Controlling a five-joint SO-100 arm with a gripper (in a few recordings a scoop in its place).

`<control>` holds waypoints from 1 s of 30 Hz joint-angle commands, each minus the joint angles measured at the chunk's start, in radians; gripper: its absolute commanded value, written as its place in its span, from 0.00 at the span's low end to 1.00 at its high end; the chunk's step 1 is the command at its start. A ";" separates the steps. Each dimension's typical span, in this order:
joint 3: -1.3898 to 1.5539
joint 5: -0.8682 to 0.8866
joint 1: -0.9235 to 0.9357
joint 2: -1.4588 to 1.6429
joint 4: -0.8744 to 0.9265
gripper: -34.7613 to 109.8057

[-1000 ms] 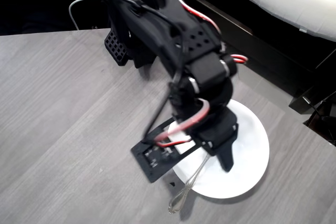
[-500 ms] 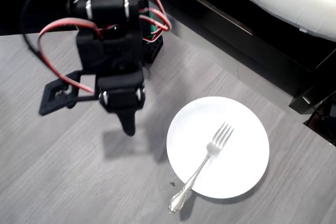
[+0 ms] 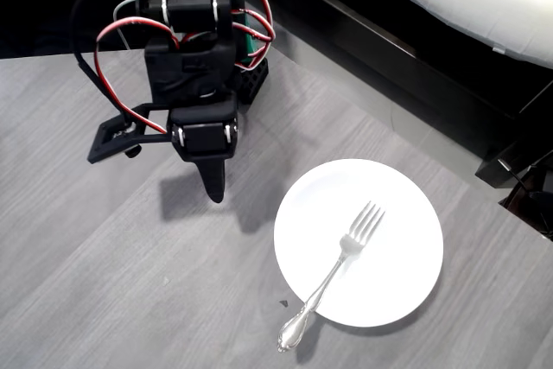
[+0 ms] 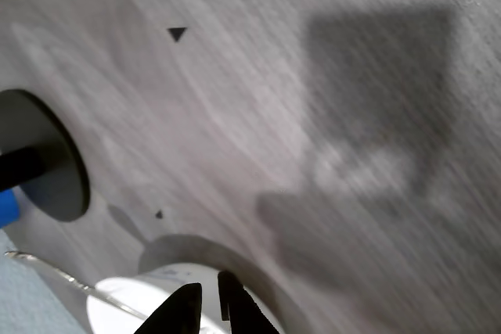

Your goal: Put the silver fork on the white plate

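Fork position: the silver fork [image 3: 333,276] lies slantwise on the white plate [image 3: 397,205], tines toward the centre and handle end projecting past the lower-left rim over the table [image 3: 104,283].
Fork support: head and neck rest on the plate's face, so the fork appears stable; the overhanging handle is probably the only part that could tip it.
Gripper: the gripper [image 3: 213,186] hangs over bare table, well apart from the plate and to its left in the overhead view; in the wrist view its fingertips [image 4: 210,312] stand almost together, holding nothing.
Task state: judged complete, the arm being clear of the fork.
Fork material: slim polished metal, four tines, rounded ornate handle end.
Plate material: plain glossy white, round, shallow raised rim.
Table material: matte grey wood-grain surface carrying the arm's soft shadow.
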 commanded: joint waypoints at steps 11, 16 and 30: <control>0.307 0.002 0.051 0.425 0.023 0.24; 0.337 -0.017 0.094 0.462 0.046 0.24; 0.339 -0.012 0.058 0.462 0.117 0.24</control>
